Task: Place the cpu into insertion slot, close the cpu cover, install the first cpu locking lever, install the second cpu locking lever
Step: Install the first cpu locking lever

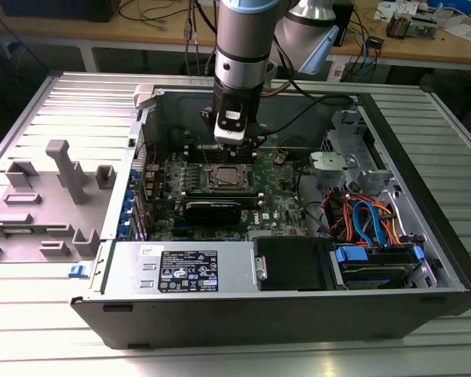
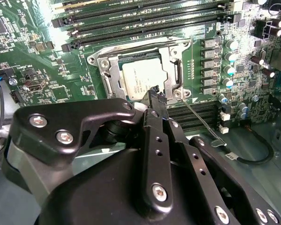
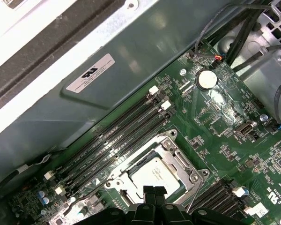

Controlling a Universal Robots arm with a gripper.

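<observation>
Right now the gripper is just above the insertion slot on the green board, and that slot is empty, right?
No, the insertion slot is not empty. The second wrist view shows the cpu lying in it, its silvery top visible through the window of the cpu cover. The gripper is indeed just above it.

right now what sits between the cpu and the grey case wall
A bank of long black memory slots, running side by side between the cpu and the grey case wall, seen in the first wrist view.
</observation>
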